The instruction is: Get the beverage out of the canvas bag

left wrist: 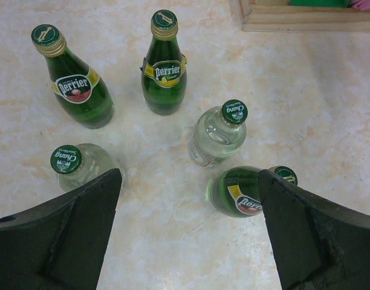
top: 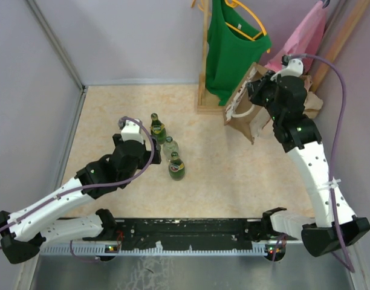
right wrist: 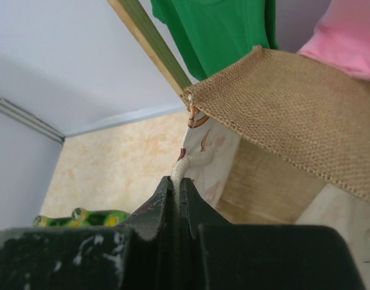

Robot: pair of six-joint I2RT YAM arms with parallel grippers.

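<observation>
The canvas bag point(top: 250, 125) stands at the back right, tan burlap point(right wrist: 294, 103) with a white side panel point(right wrist: 209, 151) printed with red-orange figures. My right gripper point(top: 256, 92) is above it, shut on its white rope handle point(right wrist: 181, 171). What is inside the bag is hidden. My left gripper point(left wrist: 188, 199) is open and empty, hovering over a group of bottles on the floor. These are two upright green Perrier bottles point(left wrist: 164, 75) point(left wrist: 76, 87), two clear Chang bottles point(left wrist: 220, 134) point(left wrist: 73, 166) and a third green Perrier bottle point(left wrist: 242, 190) by the right finger. Three of them show in the top view point(top: 170, 148).
A wooden clothes rack point(top: 204, 72) with a green shirt point(top: 233, 48) and a pink garment point(top: 303, 39) stands behind the bag. Grey walls enclose the left, back and right. A black rail point(top: 191, 228) runs along the near edge.
</observation>
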